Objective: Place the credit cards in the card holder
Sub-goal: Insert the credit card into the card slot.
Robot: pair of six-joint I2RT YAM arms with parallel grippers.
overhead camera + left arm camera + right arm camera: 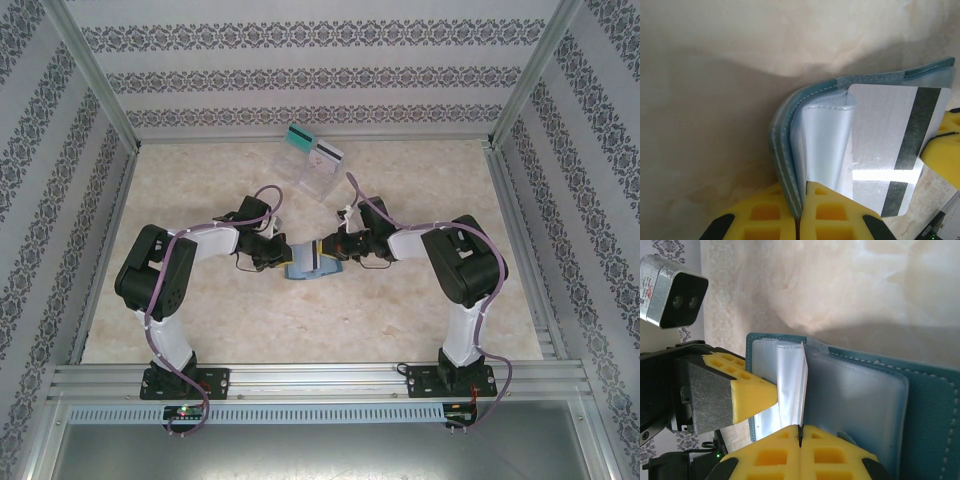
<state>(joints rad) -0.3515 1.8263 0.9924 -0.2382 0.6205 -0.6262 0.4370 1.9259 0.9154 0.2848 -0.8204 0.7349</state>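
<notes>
In the lower middle of the frame, the left gripper (801,195) is pinched onto the small teal-blue folding card holder (782,150). The right gripper (800,434) clamps the same holder at its clear pockets (822,145).

We see a teal-blue card holder (930,405) with pale stitching and cloudy clear sleeves, a silvery-white card (880,145) crossed by a dark stripe, yellow finger pads (832,217), a beige marbled table (400,320), and walls (300,40) banded in grey floral print.
</notes>
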